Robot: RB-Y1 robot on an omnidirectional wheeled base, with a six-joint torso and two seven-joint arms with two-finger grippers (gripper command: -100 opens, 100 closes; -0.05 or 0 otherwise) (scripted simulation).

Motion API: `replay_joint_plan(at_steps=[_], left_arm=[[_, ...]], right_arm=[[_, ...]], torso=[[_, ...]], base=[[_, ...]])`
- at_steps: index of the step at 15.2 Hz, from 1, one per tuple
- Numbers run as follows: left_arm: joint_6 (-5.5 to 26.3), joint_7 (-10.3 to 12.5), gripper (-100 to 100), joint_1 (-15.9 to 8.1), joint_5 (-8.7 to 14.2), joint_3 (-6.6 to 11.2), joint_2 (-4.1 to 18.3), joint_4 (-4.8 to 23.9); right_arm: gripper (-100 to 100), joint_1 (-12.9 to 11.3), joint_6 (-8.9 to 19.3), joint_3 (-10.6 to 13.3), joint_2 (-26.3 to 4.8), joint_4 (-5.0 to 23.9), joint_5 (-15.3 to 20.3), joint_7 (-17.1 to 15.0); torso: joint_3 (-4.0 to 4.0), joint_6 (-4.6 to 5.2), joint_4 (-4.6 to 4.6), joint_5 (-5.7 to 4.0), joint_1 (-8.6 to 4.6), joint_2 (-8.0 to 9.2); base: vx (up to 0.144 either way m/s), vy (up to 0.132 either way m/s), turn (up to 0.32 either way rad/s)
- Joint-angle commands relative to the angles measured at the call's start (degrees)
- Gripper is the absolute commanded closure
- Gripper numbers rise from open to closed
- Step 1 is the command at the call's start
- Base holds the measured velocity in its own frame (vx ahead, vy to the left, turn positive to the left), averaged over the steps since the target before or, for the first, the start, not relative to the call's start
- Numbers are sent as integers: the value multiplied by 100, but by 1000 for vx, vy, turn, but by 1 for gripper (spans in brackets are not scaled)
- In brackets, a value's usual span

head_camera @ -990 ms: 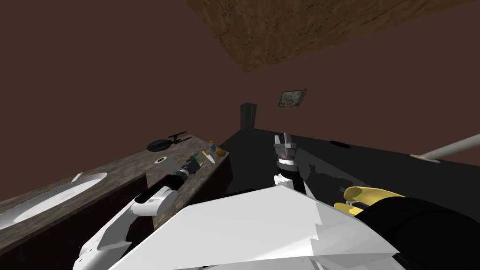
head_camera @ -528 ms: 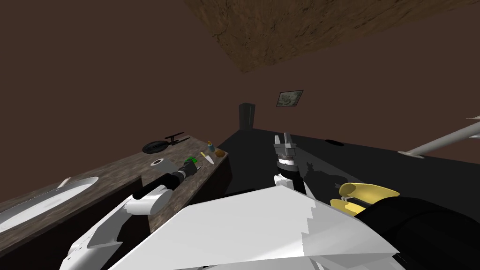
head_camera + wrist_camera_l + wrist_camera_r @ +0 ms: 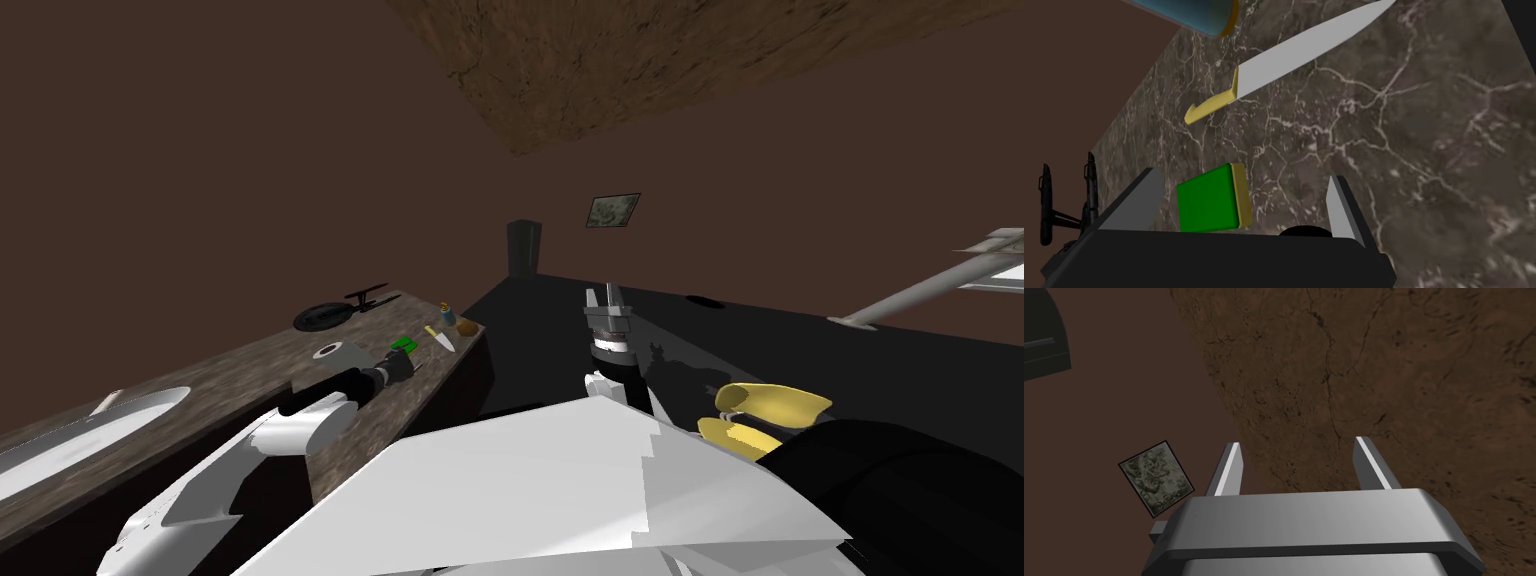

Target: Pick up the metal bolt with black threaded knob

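Note:
My left gripper (image 3: 1244,176) hangs open low over a dark marbled counter (image 3: 1424,150), seen small in the head view as the left gripper (image 3: 403,364). Between its fingers lies a green block (image 3: 1209,200) with a yellow edge. A small black rounded shape (image 3: 1304,230) peeks over the gripper's dark body near one finger; I cannot tell whether it is the bolt's knob. Past the block lies a knife (image 3: 1294,60) with a yellow handle. My right gripper (image 3: 606,298) is raised in front of my chest, open and empty (image 3: 1299,460).
On the counter (image 3: 230,370) are a black starship model (image 3: 338,311), a white roll (image 3: 331,351), the knife (image 3: 441,338), a small blue bottle (image 3: 449,315) and a brown lump (image 3: 468,326). A white sink (image 3: 60,450) lies far left. Yellow curved shapes (image 3: 770,405) lie right.
The whole head picture has slid leftward, so I have turned or moved. My left gripper has drawn back from the green block. The right arm holds its pose.

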Motion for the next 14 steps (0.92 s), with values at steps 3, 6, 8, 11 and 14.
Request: replay_joint_plan(at_steps=[3,6,8,11,14], left_arm=[[442,244,-100,-15,198,55,169,102],[844,560,-100,-39,488,135,409,246],[1086,709,-100,-50,624,173,519,314],[1407,851,-100,-61,754,209,621,378],[1784,1111,-100,-80,992,275,803,495]], right_arm=[[0,0,0,0,0,0,0,0],[0,0,0,0,0,0,0,0],[0,0,0,0,0,0,0,0],[0,0,0,0,0,0,0,0],[0,0,0,0,0,0,0,0]], torso=[[0,0,0,-1,-1,1],[0,0,0,0,0,0],[0,-1,0,0,0,0],[0,0,0,0,0,0],[0,-1,0,0,0,0]], base=[[1,6,-38],[3,8,-61],[2,8,-54],[2,8,-46],[2,8,-42]])
